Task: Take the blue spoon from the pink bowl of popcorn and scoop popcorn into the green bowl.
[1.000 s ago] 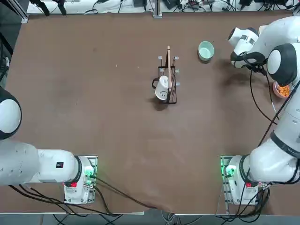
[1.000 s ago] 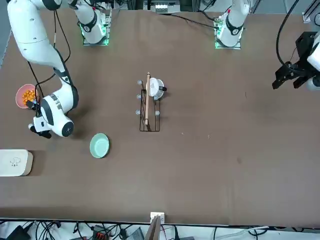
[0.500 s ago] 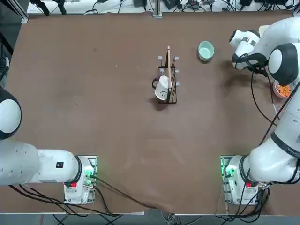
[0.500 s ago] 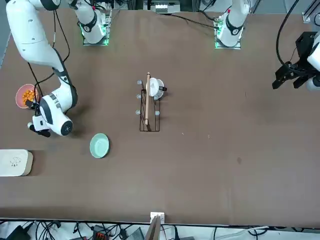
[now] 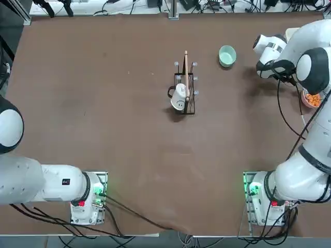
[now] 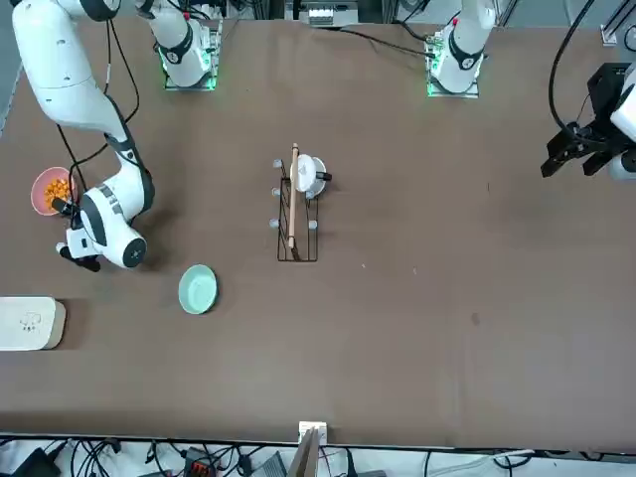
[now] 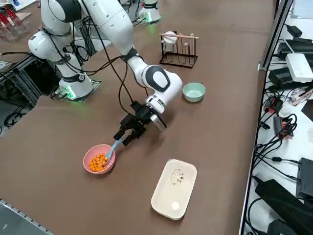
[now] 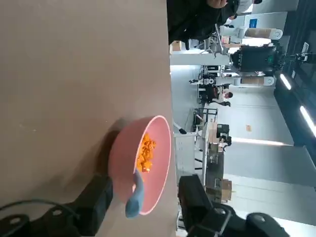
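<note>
The pink bowl holds orange popcorn near the table's right edge. The blue spoon leans on its rim, bowl end in the popcorn, handle pointing at my right gripper. In the wrist view the spoon handle lies between my two fingers, with a gap on each side, so the right gripper is open around it. The pink bowl sits just beyond the fingertips. The green bowl stands apart on the same side of the table, and nothing shows inside it.
A white rounded-square box lies beside the pink bowl at the table's edge. A black wire rack with a white smiley mug and a wooden stick stands mid-table. The right arm arches over the pink bowl.
The right wrist has shifted only slightly near the pink bowl. The bowls, the rack and the box stay in place.
</note>
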You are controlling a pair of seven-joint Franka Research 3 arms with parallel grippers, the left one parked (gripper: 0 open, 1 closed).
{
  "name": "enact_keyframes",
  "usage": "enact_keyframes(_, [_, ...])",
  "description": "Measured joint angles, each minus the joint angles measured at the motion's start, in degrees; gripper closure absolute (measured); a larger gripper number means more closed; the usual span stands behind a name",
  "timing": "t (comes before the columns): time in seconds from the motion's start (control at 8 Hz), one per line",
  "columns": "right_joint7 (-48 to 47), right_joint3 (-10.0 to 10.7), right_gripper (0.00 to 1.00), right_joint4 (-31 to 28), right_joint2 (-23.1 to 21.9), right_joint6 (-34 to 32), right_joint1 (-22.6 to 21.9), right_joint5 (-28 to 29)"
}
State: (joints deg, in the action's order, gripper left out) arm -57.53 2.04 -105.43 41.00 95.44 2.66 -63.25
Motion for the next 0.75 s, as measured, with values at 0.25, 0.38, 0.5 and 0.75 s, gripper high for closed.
enact_keyframes(0.25, [-0.89, 0.00, 0.26, -0.44, 0.01, 0.02, 0.55, -0.26])
enact_keyframes(0.38, [-1.24, 0.00, 0.35, -0.47, 0.01, 0.03, 0.74, -0.30])
enact_keyframes(0.5, [-1.27, 0.00, 0.44, -0.48, 0.01, 0.03, 0.80, -0.31])
enact_keyframes(0.75, [-1.37, -0.01, 0.54, -0.82, 0.13, 0.06, 0.80, -0.31])
